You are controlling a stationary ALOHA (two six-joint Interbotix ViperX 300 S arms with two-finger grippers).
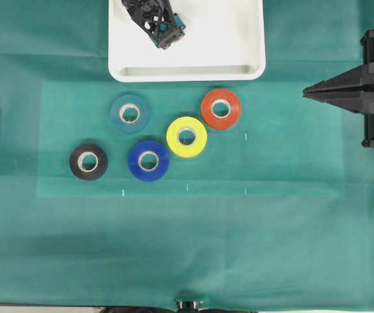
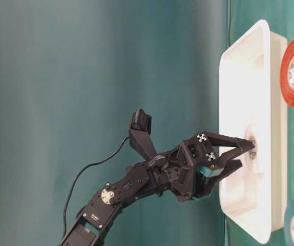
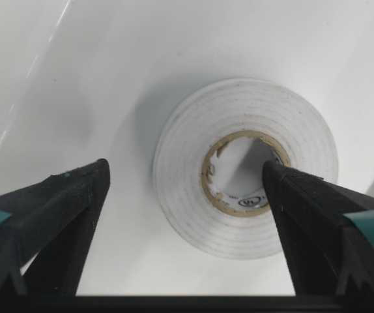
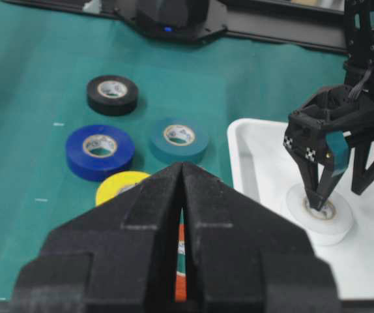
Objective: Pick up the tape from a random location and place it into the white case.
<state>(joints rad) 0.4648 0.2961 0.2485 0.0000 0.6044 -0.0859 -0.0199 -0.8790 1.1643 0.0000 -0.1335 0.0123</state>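
Inside the large shallow white plastic tray (image 4: 258, 163), we log the white ring-shaped tape roll (image 3: 245, 166), lying flat.
Left gripper (image 3: 184, 189) spread, one finger (image 3: 304, 208) in the core; lifting askew, we judge, could drag it.

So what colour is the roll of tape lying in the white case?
White, with a pale cardboard core. The tape shows best in the left wrist view, lying in the white case.
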